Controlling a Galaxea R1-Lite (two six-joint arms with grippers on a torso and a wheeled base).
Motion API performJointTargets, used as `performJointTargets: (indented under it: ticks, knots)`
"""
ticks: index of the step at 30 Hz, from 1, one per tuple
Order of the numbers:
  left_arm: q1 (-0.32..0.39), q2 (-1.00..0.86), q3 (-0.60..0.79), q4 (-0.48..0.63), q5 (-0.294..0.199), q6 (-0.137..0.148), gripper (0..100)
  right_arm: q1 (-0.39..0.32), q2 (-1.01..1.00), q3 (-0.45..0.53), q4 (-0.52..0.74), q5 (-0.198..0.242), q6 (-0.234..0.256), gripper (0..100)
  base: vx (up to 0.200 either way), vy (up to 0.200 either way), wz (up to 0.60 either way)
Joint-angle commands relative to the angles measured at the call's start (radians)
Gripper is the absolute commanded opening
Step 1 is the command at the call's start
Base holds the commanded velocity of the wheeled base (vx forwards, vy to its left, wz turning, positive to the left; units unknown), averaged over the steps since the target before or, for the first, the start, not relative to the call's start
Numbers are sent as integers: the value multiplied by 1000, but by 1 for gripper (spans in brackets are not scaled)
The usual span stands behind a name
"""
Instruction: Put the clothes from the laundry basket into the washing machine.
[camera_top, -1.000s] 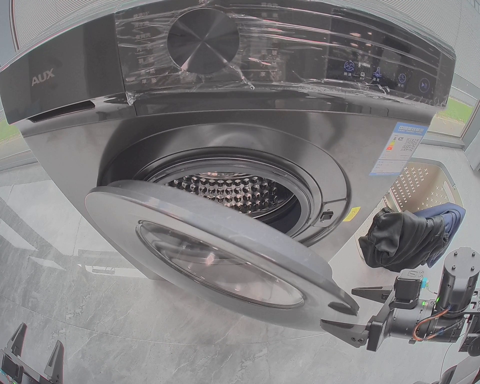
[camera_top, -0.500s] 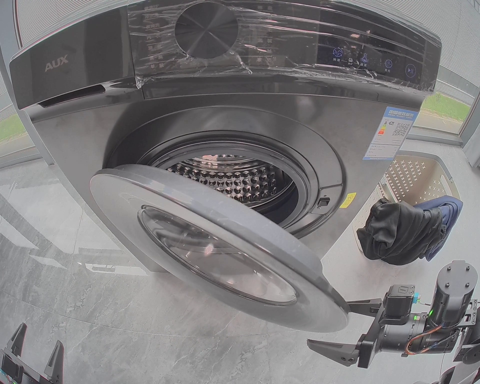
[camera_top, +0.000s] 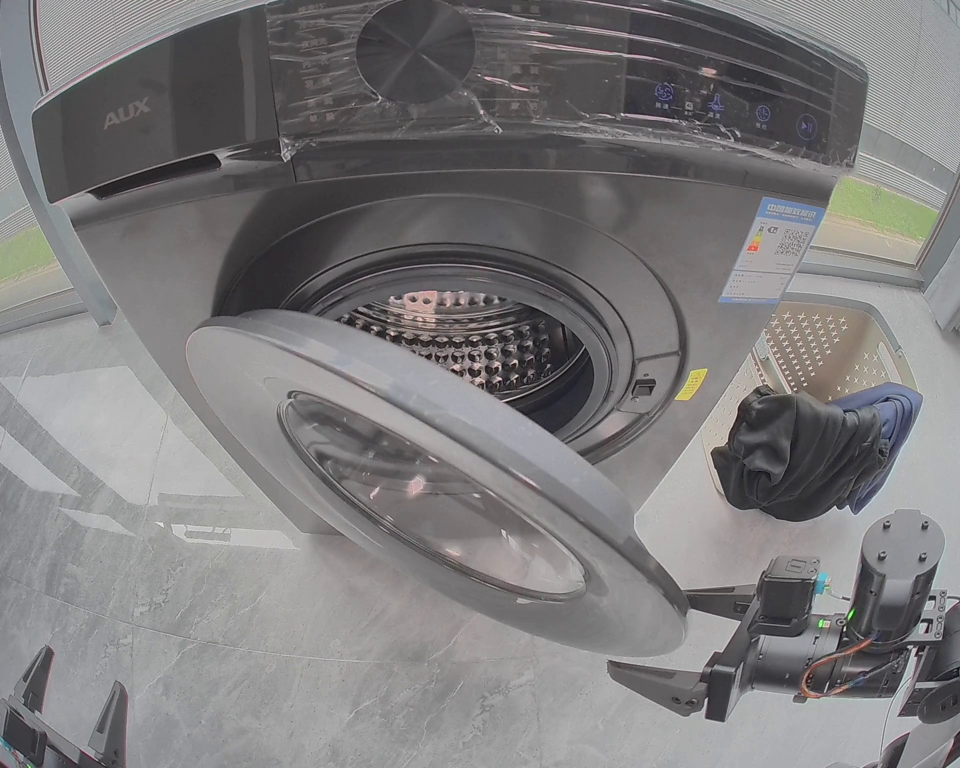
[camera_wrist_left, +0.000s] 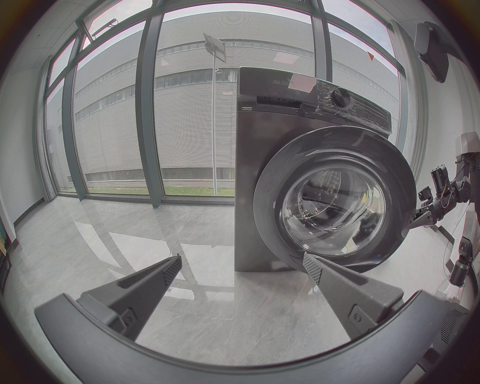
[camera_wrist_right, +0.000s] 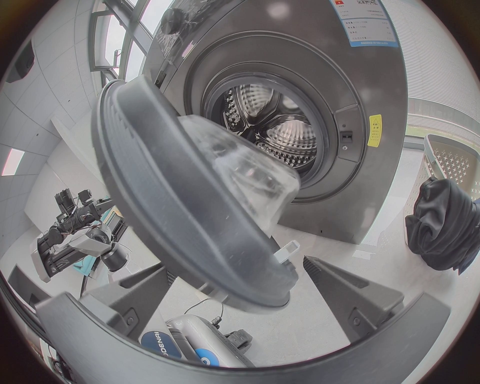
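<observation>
The washing machine (camera_top: 480, 200) is straight ahead of you with its round door (camera_top: 430, 470) partly open, so the drum (camera_top: 470, 345) shows behind it. Your right gripper (camera_top: 668, 640) sits low off the machine's front right, at the free edge of the door. Its fingers (camera_top: 655, 687) are spread wide and grip nothing, and in the right wrist view the door's rim lies between them. You cannot tell whether either finger touches that rim.

Your left gripper (camera_wrist_left: 240, 262) hangs low, well out from the machine's front left, facing the outer side of the door. Its fingers are also wide apart and empty.

The laundry basket (camera_top: 850, 335) stands on the floor (camera_top: 200, 600) just beside the machine's right side. The clothes are at the basket: a black garment (camera_top: 795, 455) is heaped over its near rim, and a blue garment (camera_top: 893, 405) lies against the black one, on the side farther from the machine.
</observation>
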Motion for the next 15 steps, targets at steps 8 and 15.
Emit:
performJointTargets:
  ticks: [8,15]
  knots:
    - [0,-12,15,0,0,0,100,54,40,29,-29,-2,10,100,0,0,0]
    - [0,-13,15,0,0,-1,100,1,-19,173,-12,-8,-5,100,0,0,0]
